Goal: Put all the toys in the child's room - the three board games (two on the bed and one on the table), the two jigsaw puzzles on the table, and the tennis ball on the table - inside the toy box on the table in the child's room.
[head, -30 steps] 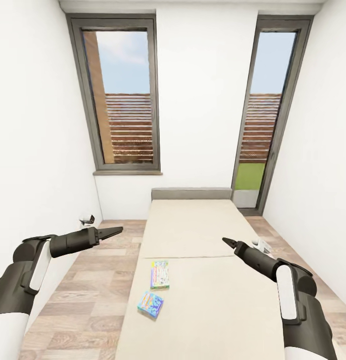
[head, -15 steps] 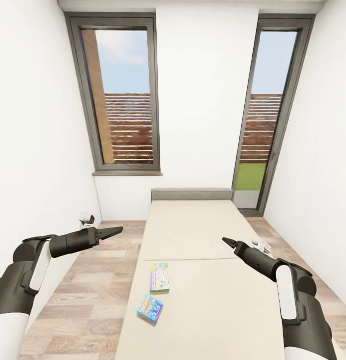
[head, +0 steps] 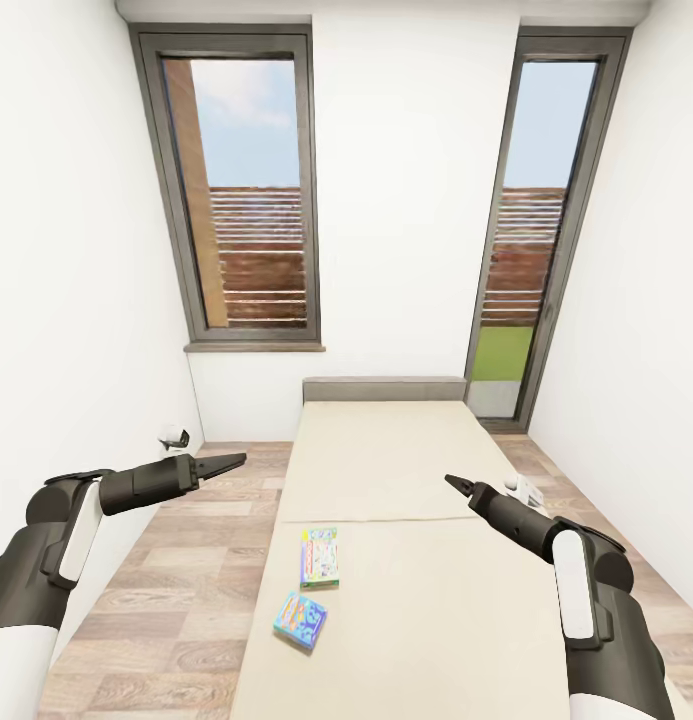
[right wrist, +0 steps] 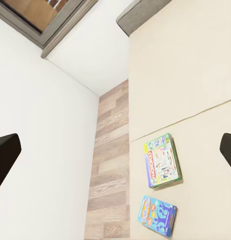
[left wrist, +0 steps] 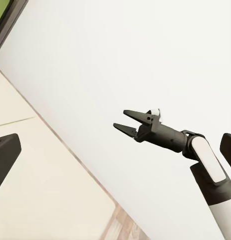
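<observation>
Two board games lie on the beige bed (head: 386, 460) near its left edge: a green-edged box (head: 319, 556) and, nearer me, a blue cartoon-covered box (head: 300, 619). The right wrist view shows them too, the green one (right wrist: 163, 161) and the blue one (right wrist: 157, 215) on the sheet (right wrist: 195, 75). My left gripper (head: 241, 460) hangs open over the floor to the left of the bed, holding nothing. Over the bed's right side my right gripper (head: 449, 481) is open and empty. In the left wrist view its (left wrist: 120, 119) jaws stand apart. The toy box, table, jigsaw puzzles and tennis ball are out of view.
A strip of wood-plank floor (head: 176, 580) runs between the left wall and the bed. A low grey headboard (head: 384, 388) stands at the far wall under two tall grey-framed windows (head: 248, 200). Small white parts are mounted on my grippers.
The whole view has crept slightly forward, so the two game boxes sit a little lower in the picture. Both arms hold the same pose.
</observation>
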{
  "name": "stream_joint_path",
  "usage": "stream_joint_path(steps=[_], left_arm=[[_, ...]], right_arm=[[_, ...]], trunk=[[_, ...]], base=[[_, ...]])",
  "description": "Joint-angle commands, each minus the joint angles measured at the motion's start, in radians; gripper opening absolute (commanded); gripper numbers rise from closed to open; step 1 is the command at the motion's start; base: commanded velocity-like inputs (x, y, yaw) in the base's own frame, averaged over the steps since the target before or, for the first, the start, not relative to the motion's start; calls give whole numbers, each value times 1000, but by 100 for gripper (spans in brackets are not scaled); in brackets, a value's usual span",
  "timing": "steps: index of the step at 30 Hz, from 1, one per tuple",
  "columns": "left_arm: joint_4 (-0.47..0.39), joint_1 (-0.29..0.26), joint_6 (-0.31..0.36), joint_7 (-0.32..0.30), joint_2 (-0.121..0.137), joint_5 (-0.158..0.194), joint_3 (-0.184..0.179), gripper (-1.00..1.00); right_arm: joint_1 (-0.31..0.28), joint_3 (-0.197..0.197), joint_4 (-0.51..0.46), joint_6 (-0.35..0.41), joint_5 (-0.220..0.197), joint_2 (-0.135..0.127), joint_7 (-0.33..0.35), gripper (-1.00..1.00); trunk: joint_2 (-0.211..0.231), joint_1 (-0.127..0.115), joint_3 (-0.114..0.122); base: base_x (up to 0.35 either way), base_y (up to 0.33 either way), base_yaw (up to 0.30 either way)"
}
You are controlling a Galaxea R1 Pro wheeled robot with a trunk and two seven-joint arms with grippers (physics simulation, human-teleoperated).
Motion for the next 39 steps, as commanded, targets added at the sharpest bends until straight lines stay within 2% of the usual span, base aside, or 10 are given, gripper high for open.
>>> stream_joint_path(steps=[1, 32, 36, 39], left_arm=[[0, 0, 7, -1, 0, 2, 0, 100], [3, 0, 7, 5, 0, 0, -1, 100], [15, 0, 8, 37, -1, -9, -8, 100], [27, -2, 9, 115, -7, -26, -24, 100]], right_arm=[[-1, -3, 0, 5, 7, 1, 10, 100], [-1, 0, -16, 13, 9, 1, 19, 100], [-1, 9, -36, 19, 10, 2, 18, 100], [-1, 31, -45, 30, 18, 2, 14, 100]], trunk=[[-1, 1, 0], [-1, 1, 0], [-1, 1, 0], [-1, 1, 0]], base=[[100, 14, 0], [21, 3, 0], [0, 0, 0], [0, 0, 0]])
